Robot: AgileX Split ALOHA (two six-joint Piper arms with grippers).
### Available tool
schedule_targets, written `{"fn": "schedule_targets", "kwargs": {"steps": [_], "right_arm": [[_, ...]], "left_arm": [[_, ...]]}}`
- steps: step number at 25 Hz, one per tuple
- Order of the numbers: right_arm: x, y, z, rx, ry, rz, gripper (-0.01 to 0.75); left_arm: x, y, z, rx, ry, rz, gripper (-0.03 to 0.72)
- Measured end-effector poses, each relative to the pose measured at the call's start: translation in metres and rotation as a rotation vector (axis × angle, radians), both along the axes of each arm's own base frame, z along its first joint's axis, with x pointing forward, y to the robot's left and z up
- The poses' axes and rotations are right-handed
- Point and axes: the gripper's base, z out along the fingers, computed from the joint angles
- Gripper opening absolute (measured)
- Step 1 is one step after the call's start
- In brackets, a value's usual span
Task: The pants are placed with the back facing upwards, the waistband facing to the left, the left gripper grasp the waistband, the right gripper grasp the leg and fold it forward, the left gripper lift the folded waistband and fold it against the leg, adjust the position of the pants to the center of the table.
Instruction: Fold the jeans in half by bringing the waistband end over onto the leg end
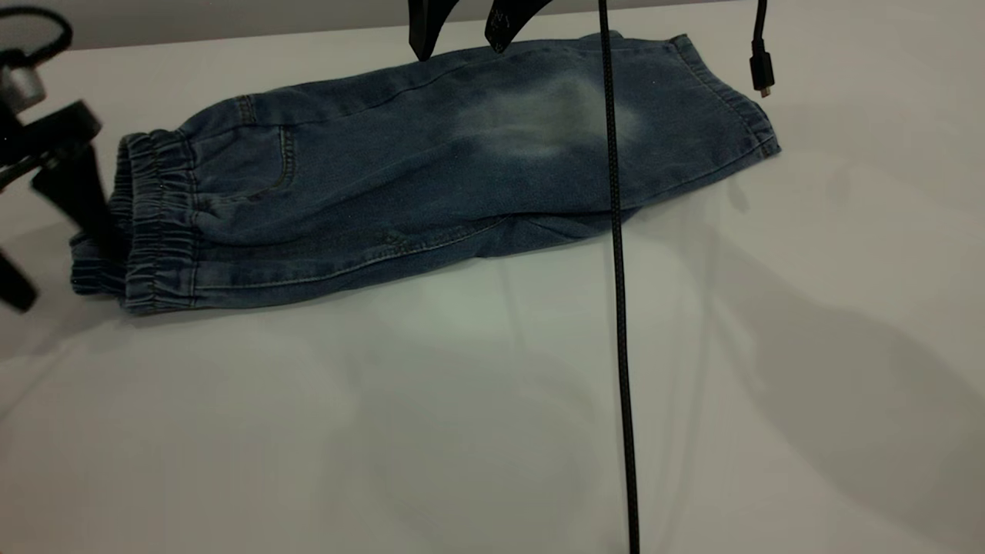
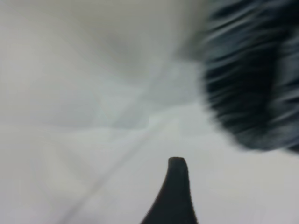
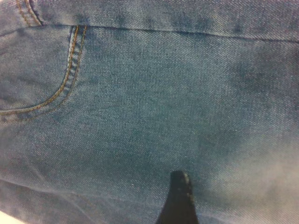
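Pants (image 1: 400, 169) lay folded lengthwise; left gripper (image 1: 69, 200) by waistband (image 1: 154, 223), grip unclear; right gripper (image 1: 462, 27) open above; second fold remained.

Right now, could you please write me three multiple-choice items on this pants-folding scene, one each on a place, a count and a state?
1. Where does the waistband of the pants lie in the exterior view?
A. at the left end
B. at the right end
C. under the middle

2. How many pale washed patches show on the upper layer of the pants?
A. none
B. one
C. three

3. How do the pants lie?
A. spread flat, both legs apart
B. folded lengthwise, one leg on the other
C. rolled into a ball

Answers:
1. A: the gathered band sits beside the left gripper, which is at the table's left edge.
2. B: a single pale patch shows on the top leg.
3. B: only one leg's width shows, with a lower layer peeking out along the near edge; the right gripper hangs open above the far edge.
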Motion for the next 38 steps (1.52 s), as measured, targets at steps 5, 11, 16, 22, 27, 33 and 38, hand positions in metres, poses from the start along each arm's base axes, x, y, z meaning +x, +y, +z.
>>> {"fn": "schedule_targets", "kwargs": {"steps": [5, 11, 16, 22, 27, 33, 38], "right_arm": [[0.0, 0.0, 0.0, 0.001, 0.0, 0.0, 0.51], [0.0, 0.0, 0.0, 0.004, 0.001, -0.001, 0.51], [0.0, 0.0, 0.0, 0.004, 0.001, -0.003, 0.51], [0.002, -0.001, -0.001, 0.006, -0.002, -0.007, 0.51], [0.001, -0.001, -0.001, 0.01, 0.001, -0.008, 0.51], [0.001, 0.0, -0.001, 0.022, 0.006, 0.001, 0.51], [0.0, 0.0, -0.001, 0.02, 0.01, 0.002, 0.51]], "left_arm": [[0.006, 0.002, -0.002, 0.065, -0.067, -0.028, 0.593], [0.016, -0.021, -0.001, -0.028, -0.155, -0.011, 0.593], [0.016, -0.023, 0.0, -0.039, -0.148, 0.027, 0.593], [0.019, -0.022, -0.002, -0.026, -0.169, 0.038, 0.593], [0.021, -0.021, -0.002, -0.012, -0.192, 0.054, 0.593], [0.021, -0.02, -0.015, -0.008, -0.177, 0.058, 0.593], [0.02, -0.021, -0.019, -0.016, -0.159, 0.052, 0.559]]}}
